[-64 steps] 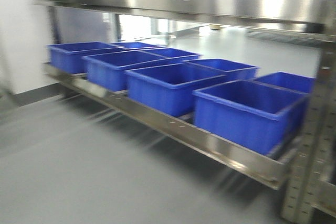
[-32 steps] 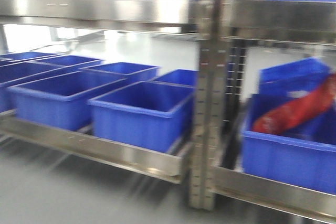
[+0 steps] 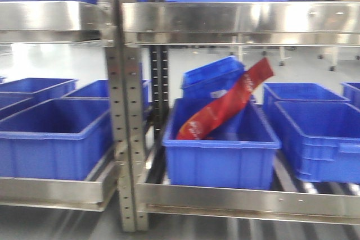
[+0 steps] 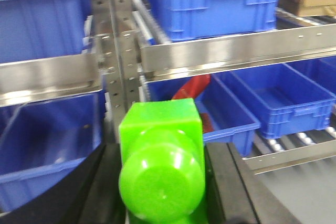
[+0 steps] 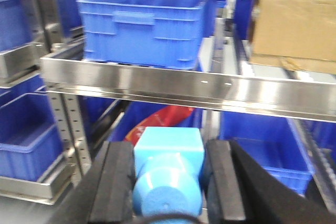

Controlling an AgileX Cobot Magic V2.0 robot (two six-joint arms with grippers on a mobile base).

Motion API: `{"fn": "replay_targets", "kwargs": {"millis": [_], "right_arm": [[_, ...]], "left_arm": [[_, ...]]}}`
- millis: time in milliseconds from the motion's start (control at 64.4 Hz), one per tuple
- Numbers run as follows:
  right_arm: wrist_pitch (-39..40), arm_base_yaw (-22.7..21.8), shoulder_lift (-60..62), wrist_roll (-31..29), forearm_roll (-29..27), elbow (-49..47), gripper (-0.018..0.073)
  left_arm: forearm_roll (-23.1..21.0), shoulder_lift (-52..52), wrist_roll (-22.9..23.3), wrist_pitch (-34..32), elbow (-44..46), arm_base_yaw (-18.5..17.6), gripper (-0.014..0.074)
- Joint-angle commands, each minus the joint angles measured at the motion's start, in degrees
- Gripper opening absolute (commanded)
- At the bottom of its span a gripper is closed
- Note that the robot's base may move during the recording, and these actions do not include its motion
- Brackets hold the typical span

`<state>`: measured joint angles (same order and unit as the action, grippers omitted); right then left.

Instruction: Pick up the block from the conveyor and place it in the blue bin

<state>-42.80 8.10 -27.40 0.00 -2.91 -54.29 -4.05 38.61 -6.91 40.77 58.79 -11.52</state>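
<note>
My right gripper (image 5: 169, 184) is shut on the block (image 5: 169, 148), a light blue piece clamped between its black fingers (image 5: 119, 182). Between the black fingers (image 4: 227, 182) of my left gripper (image 4: 164, 184), which is shut, sits a bright green block (image 4: 160, 129). Both are held in front of a steel rack of blue bins. The bin straight ahead in the front view (image 3: 219, 158) holds a long red packet (image 3: 225, 108) leaning on its back wall. That packet (image 5: 163, 116) shows just beyond the blue block. The conveyor is out of view.
A perforated steel upright (image 3: 125, 139) stands left of the middle bin. Steel shelf rails (image 3: 236, 198) run across below and above the bins. More blue bins (image 3: 320, 130) sit to either side, and a cardboard box (image 5: 294, 27) is on the upper shelf at the right.
The front view has swept right along the rack: the upright slid from right of centre to the left, and the bin with the red packet came to the middle.
</note>
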Motion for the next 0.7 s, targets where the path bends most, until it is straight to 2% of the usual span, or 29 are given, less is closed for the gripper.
{"fn": "replay_targets", "kwargs": {"millis": [0, 683], "right_arm": [[1.2, 0.1, 0.1, 0.0, 0.4, -0.4, -0.0151], [1.2, 0.1, 0.1, 0.0, 0.4, -0.4, -0.0151]], "left_arm": [[-0.4, -0.3, 0.1, -1.3, 0.0, -0.3, -0.0111], [-0.4, -0.3, 0.1, -1.3, 0.0, -0.3, -0.0111]]}}
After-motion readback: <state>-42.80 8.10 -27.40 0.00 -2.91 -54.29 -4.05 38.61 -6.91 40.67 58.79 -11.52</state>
